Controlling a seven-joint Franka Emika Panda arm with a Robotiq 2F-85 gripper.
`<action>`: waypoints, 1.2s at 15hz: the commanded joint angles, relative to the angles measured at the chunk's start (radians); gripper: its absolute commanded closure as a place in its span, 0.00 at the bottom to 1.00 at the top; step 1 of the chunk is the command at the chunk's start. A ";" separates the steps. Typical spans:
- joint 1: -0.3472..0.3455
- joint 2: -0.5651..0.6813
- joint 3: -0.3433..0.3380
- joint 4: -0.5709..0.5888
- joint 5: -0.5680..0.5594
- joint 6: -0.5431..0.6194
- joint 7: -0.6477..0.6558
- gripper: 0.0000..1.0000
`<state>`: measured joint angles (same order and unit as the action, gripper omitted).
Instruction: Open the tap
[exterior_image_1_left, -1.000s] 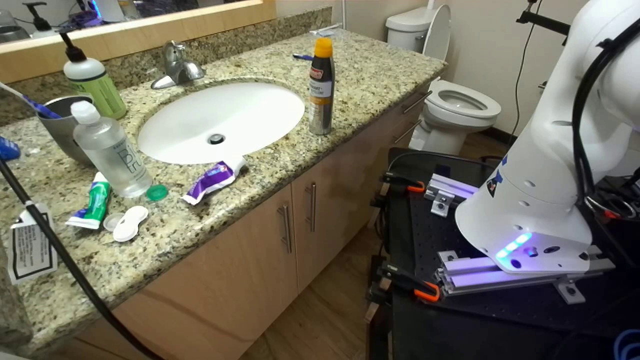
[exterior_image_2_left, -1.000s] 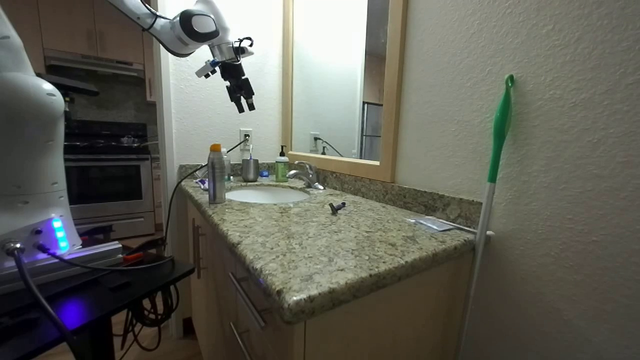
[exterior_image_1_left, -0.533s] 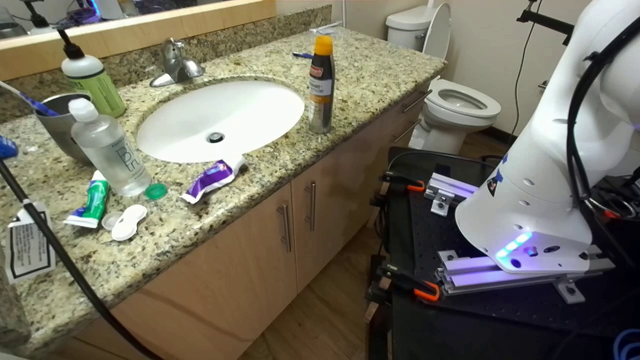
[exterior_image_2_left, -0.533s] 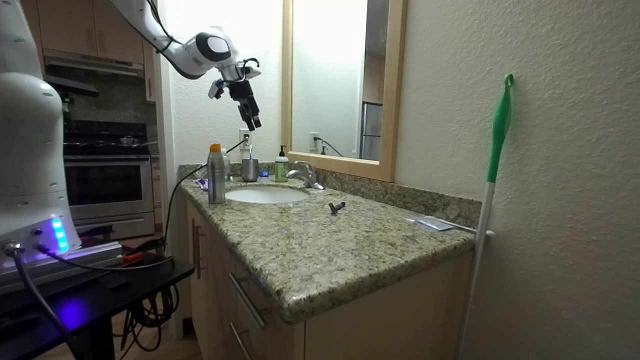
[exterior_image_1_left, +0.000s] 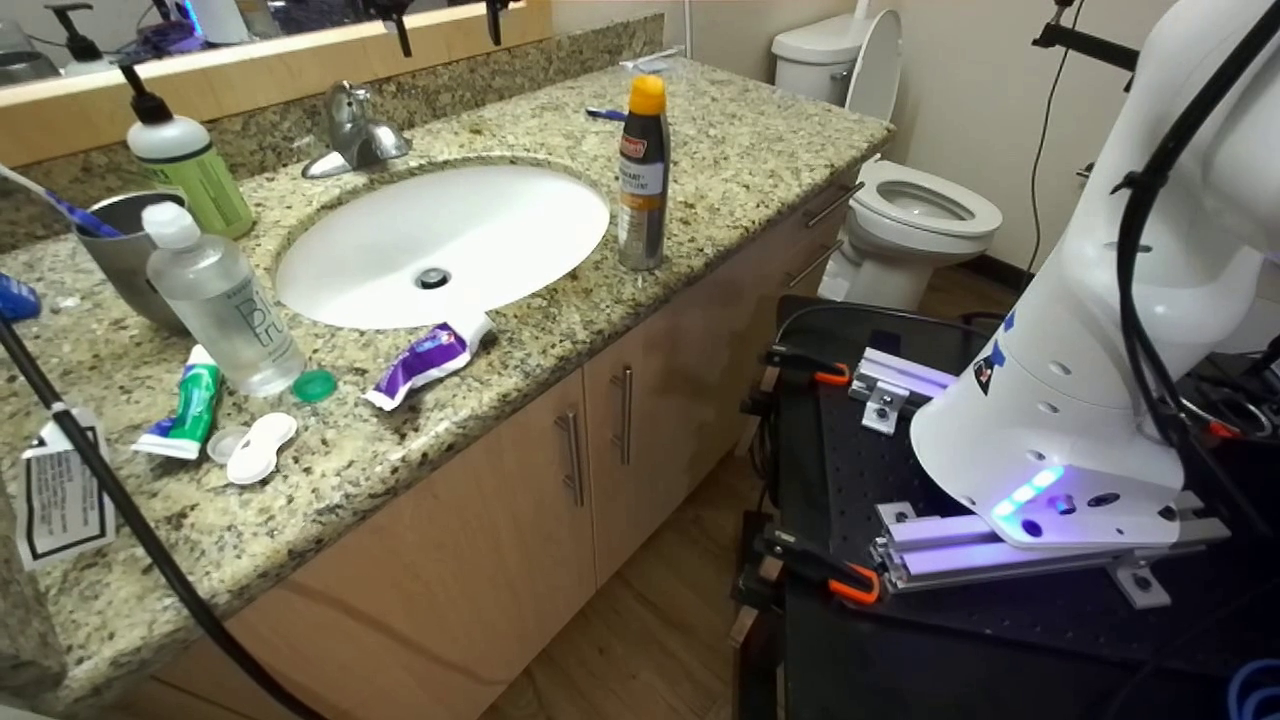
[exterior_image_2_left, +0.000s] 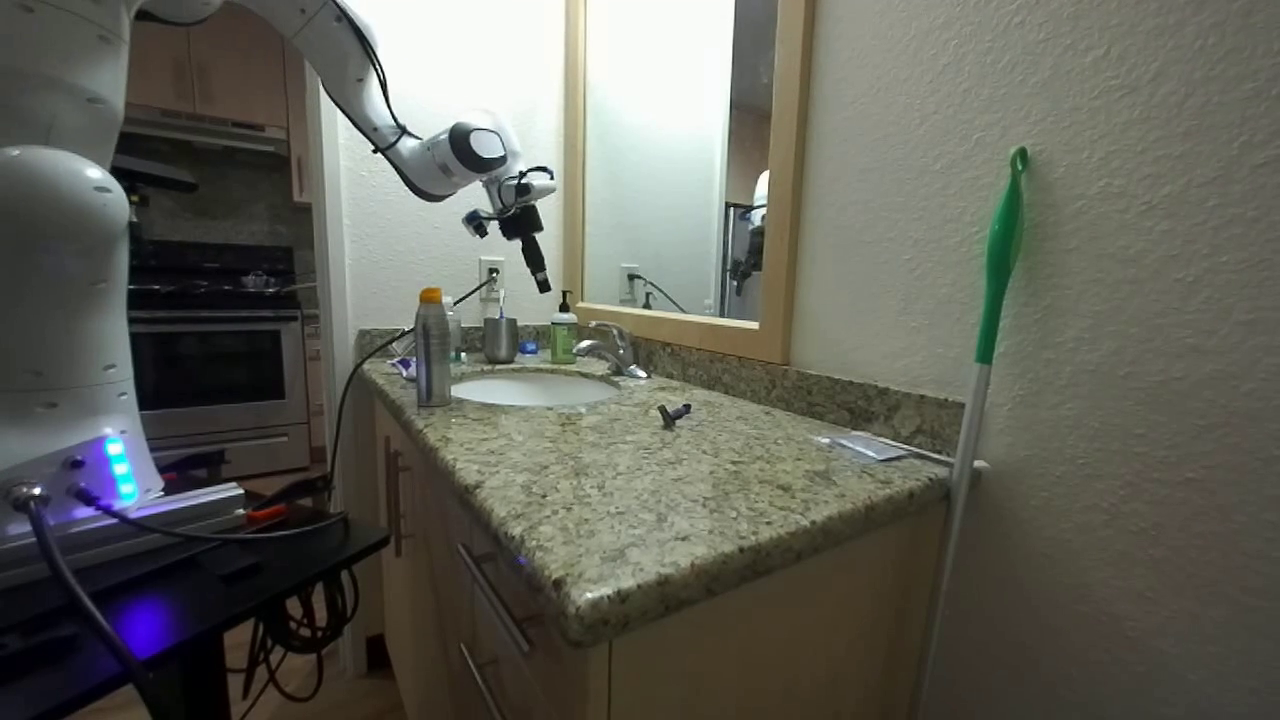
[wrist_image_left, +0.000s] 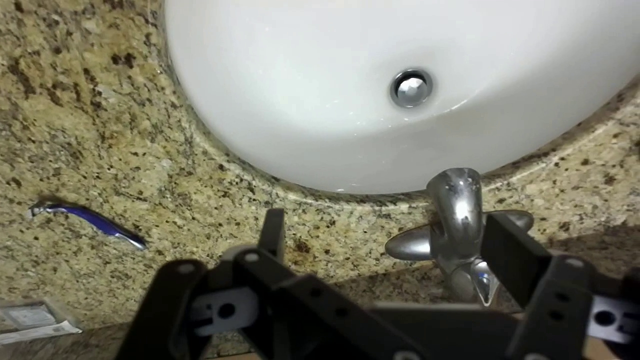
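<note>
Holding nothing, its fingers spread wide, the gripper is hanging higher than the tap beside the sink and probably risking a one-sided knock if lowered, because the tap is showing nearer one finger than the other.

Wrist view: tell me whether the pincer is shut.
No: the pincer stands open, its fingers wide apart with counter showing between.
</note>
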<state>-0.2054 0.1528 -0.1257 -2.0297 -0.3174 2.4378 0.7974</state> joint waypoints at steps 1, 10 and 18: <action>0.043 0.009 -0.045 -0.004 -0.047 0.028 0.031 0.00; 0.096 0.342 -0.071 0.266 -0.082 0.147 0.288 0.00; 0.094 0.320 -0.101 0.201 -0.035 0.260 0.153 0.00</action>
<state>-0.0252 0.4979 -0.3043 -1.7703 -0.4085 2.6428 1.1490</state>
